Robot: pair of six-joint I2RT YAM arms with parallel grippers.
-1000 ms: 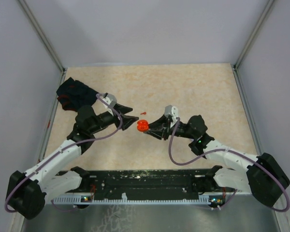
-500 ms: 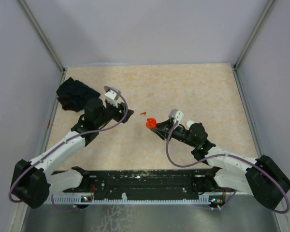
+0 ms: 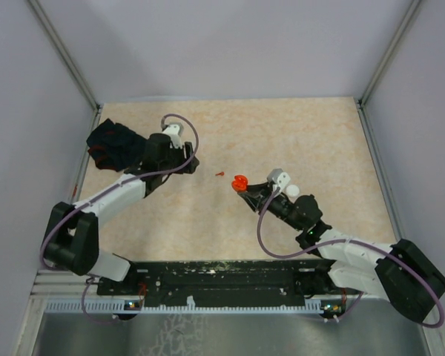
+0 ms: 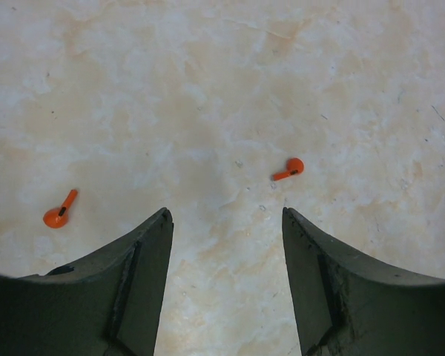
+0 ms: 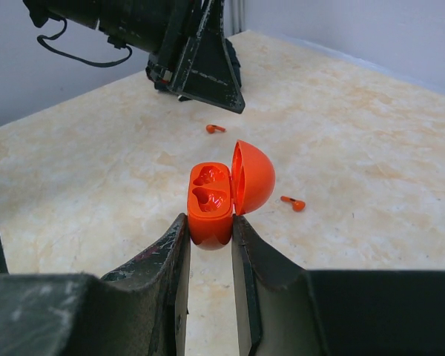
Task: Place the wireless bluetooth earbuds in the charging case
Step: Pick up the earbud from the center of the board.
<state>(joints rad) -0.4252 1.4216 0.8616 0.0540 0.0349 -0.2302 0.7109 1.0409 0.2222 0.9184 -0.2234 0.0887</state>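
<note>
My right gripper [image 5: 209, 219] is shut on an orange-red charging case [image 5: 210, 206] and holds it above the table with its lid [image 5: 254, 176] open and both sockets empty. The case also shows in the top view [image 3: 239, 182]. Two tiny orange-red earbuds lie on the table: one [image 4: 289, 170] ahead and right of my left gripper [image 4: 226, 215], the other [image 4: 59, 213] to its left. In the right wrist view they lie beyond the case [image 5: 216, 128] and to its right [image 5: 293, 202]. My left gripper [image 3: 190, 165] is open and empty, well above the table.
A black cloth with red marks [image 3: 113, 144] lies at the left edge of the table, behind the left arm. Grey walls close in the beige marbled table [image 3: 311, 141] on three sides.
My left gripper has drawn back from the case toward the upper left. My right gripper has carried the case to the right and slightly farther away.
</note>
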